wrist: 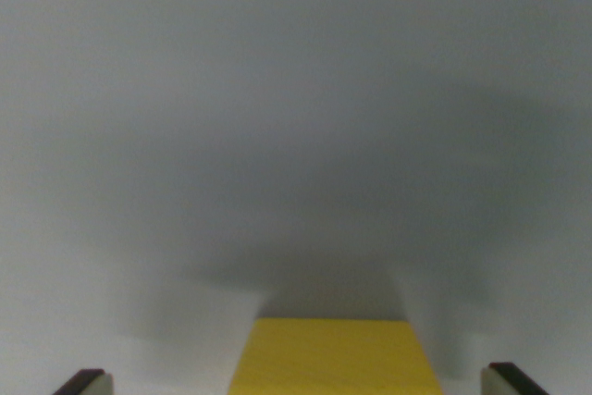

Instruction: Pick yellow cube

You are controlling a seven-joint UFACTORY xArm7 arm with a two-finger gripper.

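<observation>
Very little of the gripper (302, 386) makes it into the wrist view: only two fingertips poke up from the bottom edge, and everything below them is cut off. At the wrist view's left, the first fingertip (85, 382) shows as a dark wedge with a pale inner face, its lower part lost at the frame's edge. A strip of bare grey worktop (166, 136) separates it from the yellow cube (333, 356), which sits low in the middle of the picture, slightly toward the wrist view's right; only one of its side faces is seen, and its near part runs off the bottom of the frame. The cube's other sides are hidden from this angle. Behind the cube a soft dark shadow spreads across the worktop, blurred and without clear edges. Another strip of worktop follows, then the second fingertip (511, 378) at the wrist view's right, likewise clipped. The fingertips stand wide apart with the cube between them, neither one touching it. Nothing else lies on the plain grey surface around the cube.
</observation>
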